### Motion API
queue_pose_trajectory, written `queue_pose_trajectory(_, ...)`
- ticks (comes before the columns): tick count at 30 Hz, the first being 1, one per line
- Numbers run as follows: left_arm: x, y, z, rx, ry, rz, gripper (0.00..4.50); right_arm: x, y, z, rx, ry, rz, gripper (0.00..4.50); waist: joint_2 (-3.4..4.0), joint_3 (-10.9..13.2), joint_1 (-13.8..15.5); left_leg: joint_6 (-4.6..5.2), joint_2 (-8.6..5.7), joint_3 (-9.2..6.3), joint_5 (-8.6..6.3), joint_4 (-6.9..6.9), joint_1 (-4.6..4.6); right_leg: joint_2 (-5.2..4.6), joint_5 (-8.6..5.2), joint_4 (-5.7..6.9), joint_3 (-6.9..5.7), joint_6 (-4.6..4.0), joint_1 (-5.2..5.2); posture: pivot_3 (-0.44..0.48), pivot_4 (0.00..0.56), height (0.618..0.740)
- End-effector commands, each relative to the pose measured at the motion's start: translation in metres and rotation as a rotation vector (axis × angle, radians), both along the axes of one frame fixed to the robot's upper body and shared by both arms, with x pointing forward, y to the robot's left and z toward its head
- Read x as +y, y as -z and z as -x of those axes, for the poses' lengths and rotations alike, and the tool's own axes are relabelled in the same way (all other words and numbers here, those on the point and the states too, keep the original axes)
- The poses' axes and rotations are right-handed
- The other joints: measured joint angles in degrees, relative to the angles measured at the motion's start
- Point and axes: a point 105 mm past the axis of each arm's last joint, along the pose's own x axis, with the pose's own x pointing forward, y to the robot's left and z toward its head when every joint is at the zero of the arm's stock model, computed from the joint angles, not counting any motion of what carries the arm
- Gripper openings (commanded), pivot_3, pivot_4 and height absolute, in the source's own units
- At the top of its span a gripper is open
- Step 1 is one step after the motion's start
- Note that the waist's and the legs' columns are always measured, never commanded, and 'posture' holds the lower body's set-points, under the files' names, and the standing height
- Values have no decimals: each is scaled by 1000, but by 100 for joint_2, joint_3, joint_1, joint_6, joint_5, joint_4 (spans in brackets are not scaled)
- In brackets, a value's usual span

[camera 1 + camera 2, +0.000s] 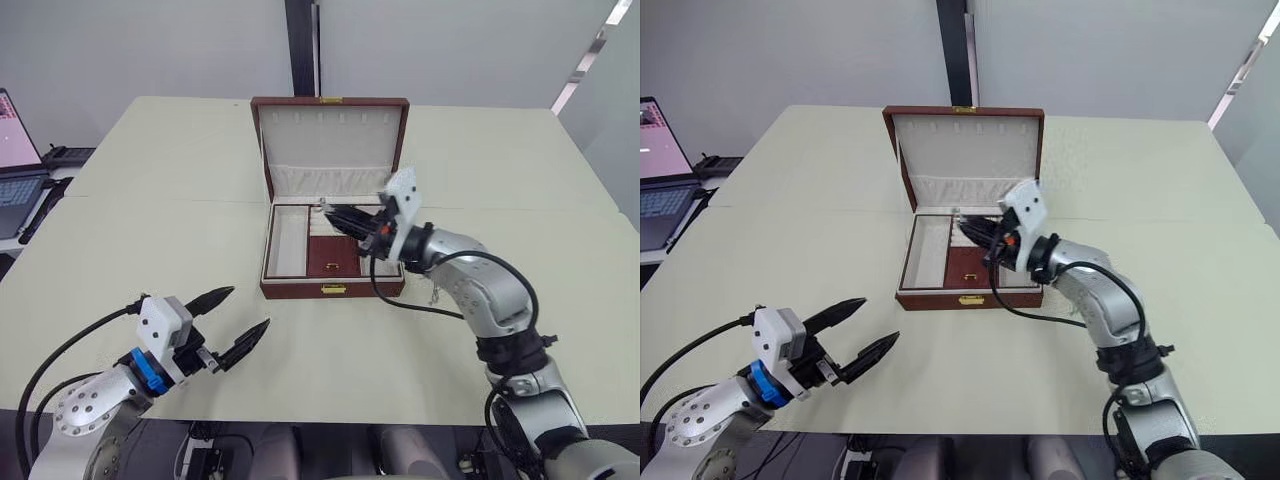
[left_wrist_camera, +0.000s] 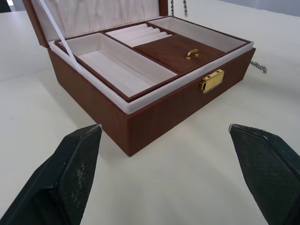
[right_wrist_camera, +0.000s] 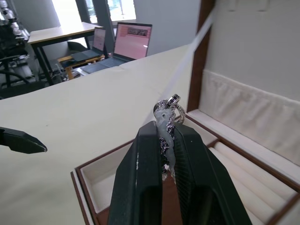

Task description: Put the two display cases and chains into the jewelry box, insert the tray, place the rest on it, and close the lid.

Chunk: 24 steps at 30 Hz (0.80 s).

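Nearest the camera, the left tool (image 1: 236, 318) hovers low over the pale worktop (image 1: 330, 350), its arm reaching in from the lower left and its two black fingers (image 2: 75, 173) spread wide apart, holding nothing. It points toward the front of the jewelry box (image 1: 332, 262), with bare worktop between them.

The jewelry box stands in the middle of the worktop — dark red wood with a cream lining, a brass clasp (image 2: 212, 80) at its front and the lid (image 1: 330, 140) standing upright behind. The tray (image 2: 140, 58) sits inside it: a long open compartment on one side, ring rolls toward the back, and a small wooden flap with a brass handle (image 2: 191, 54) in the middle. A white ribbon (image 2: 61, 35) runs from the lid down to the box edge.

The right arm bends at the elbow and reaches in from the right, so that the right tool (image 1: 335, 214) hangs over the back of the tray. Its fingers are clenched on a small silver piece of jewelry (image 3: 167, 115) — rings and chain bunched together.

A thin chain (image 2: 258, 67) lies on the worktop just right of the box.

Far off to the left, an open laptop (image 1: 17, 165) sits on another table.
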Motion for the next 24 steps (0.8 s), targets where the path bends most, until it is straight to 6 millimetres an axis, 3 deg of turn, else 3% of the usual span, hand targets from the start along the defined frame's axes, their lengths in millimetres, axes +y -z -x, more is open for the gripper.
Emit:
queue_pose_trajectory(1,0,-14,4,-72,-20,-13,4500,13,-14,3,-64,-46,-12,122,-1,0,3,0,-1,0,0,0,-1,-1,0,0,0,0,0,0,150,740)
queue_pose_trajectory(16,-7,-26,9,-97,-95,45,4500,52,15,3,-58,-107,59,122,-1,0,-22,0,-1,0,0,-1,0,-1,0,2,0,0,-4,0,150,740)
queue_pose_trajectory(24,-14,-32,7,-99,-105,51,4500,60,21,3,-55,-113,76,122,-1,0,-23,-1,-2,1,0,-1,-1,-1,0,2,1,0,-5,0,150,740)
